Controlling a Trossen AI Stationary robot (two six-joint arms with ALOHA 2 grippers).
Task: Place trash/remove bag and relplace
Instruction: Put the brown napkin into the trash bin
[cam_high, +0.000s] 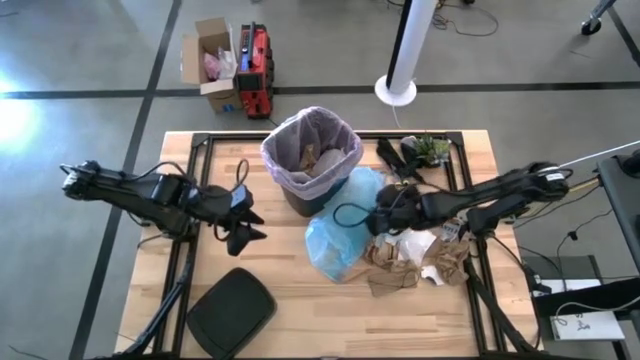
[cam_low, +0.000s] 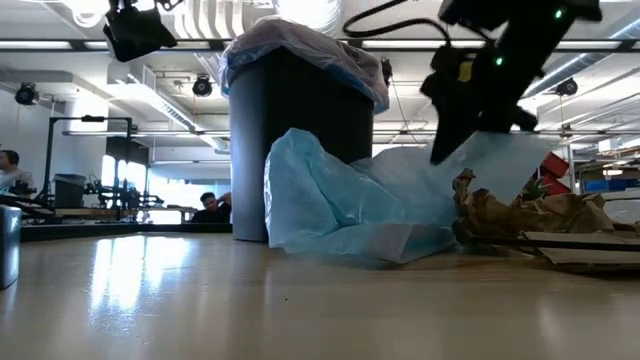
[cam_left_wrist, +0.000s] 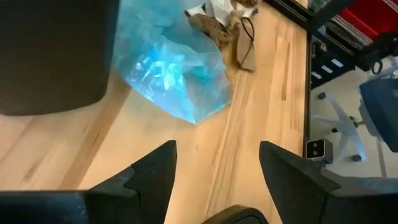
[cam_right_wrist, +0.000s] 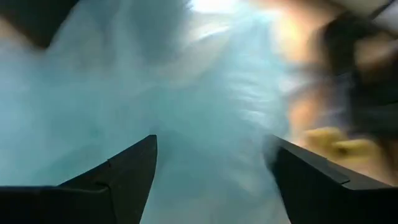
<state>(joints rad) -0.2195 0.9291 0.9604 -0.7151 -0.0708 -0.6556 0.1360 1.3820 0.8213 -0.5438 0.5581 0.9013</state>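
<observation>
the trash, crumpled brown paper with white scraps among it, lies in a loose heap on the tabletop at about 4 o'clock from the dark bin, just beside a light blue plastic bag that slumps against the bin's foot. it looks light, soft and springy, likely to crush under a pinch and to shed loose bits, so a fold or thick wad of the brown paper seems the surest place to nip, not a flat edge. the pinkish-white bin liner is in the bin, its rim turned over the lip, with some brown paper already inside; it is thin and slippery by the look of it, and the gathered rim would be the place to take it. the right pincer reaches in from 3 o'clock, arm slanting steeply down from above the tabletop, its fingers apart and empty over the blue bag at the near edge of the heap; the right wrist view is filled with blue film between them. the left pincer waits at about 8 o'clock from the bin, arm bent, fingers spread with nothing between, pointing toward the blue bag.
</observation>
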